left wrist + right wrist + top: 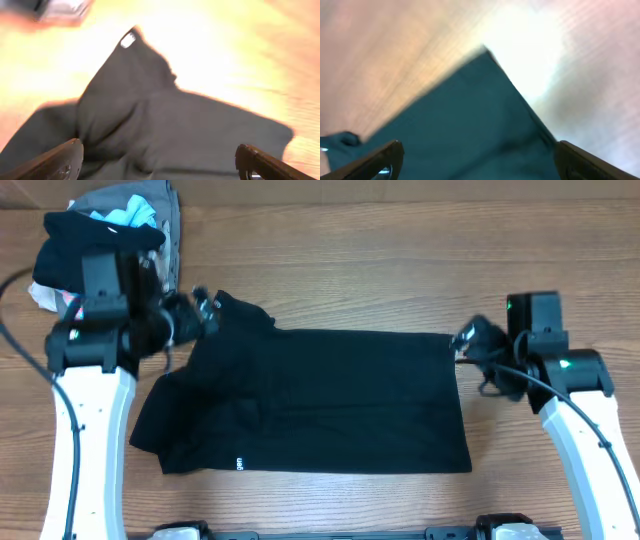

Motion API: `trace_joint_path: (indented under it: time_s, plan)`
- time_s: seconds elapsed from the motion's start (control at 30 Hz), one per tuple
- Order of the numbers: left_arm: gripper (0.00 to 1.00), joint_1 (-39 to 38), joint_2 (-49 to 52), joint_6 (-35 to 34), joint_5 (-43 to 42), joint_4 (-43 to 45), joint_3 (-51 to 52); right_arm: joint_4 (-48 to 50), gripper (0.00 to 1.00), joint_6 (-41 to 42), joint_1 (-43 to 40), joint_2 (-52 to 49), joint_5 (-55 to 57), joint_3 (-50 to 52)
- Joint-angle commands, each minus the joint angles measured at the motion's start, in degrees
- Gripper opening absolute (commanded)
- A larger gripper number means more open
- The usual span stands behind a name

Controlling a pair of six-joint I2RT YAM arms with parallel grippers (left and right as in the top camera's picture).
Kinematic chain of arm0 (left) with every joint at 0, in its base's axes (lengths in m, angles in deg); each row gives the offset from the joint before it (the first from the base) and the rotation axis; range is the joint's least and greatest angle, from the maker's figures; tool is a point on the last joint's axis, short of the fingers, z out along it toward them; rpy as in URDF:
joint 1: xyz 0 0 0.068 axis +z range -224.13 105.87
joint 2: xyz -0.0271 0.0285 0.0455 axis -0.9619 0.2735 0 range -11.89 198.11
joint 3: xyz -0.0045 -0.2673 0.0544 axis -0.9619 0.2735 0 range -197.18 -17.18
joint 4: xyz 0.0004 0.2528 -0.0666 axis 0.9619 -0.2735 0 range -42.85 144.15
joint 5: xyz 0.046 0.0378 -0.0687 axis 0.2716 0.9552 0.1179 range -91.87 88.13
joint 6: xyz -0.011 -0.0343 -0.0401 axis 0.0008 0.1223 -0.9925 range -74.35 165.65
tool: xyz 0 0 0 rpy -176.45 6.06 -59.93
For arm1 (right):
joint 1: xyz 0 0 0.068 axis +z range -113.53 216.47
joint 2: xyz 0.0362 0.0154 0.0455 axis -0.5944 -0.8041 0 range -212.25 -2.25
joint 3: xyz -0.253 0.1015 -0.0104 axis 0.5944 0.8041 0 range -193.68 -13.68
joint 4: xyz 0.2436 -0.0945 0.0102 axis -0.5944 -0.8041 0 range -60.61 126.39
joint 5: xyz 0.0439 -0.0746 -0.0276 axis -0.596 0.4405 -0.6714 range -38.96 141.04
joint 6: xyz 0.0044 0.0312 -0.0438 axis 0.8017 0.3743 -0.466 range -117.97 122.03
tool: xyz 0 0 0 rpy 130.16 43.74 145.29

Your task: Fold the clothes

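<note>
The T-shirt (pixel 320 395) lies flat on the tabletop (pixel 400 260), its long axis running from one claw to the other. The left claw (pixel 205 308) stands spread wide and holds nothing. The collar end, with its white tag (pixel 128 40), is just ahead of it and below. The right claw (pixel 463 338) is also spread and empty, and the far hem corner lies directly in front of it, between the lines of its fingers. Each arm is nearer its own end: left to the rumpled shoulder and sleeve, right to the straight hem. The next fold probably calls for both claws to pinch the far edge together, since it lies just before them. The heap of other garments (pixel 130 210) sits behind the left claw, apart from the shirt.
</note>
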Motion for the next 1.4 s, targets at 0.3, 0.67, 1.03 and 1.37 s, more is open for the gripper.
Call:
trace_joint_path:
  time_s: [0.3,0.67,1.03,1.37]
  plan:
    - [1.00,-1.20,35.47,11.08,7.52,-3.96,-24.04,7.67,1.00,-10.93,-1.95,-6.78,5.42,-1.07]
    - [0.99,1.46,44.83,17.03,8.79,-2.71,-29.66,8.22,1.00,-14.78,-6.54,-18.91,-2.36,-1.03]
    - [0.99,1.46,50.16,20.46,7.26,-2.36,-29.66,9.84,1.00,-15.80,-6.54,-20.02,-5.79,-1.03]
    - [0.97,1.33,52.06,21.55,7.39,-1.01,-29.66,10.27,1.00,-15.80,-6.54,-20.02,-5.79,-1.03]
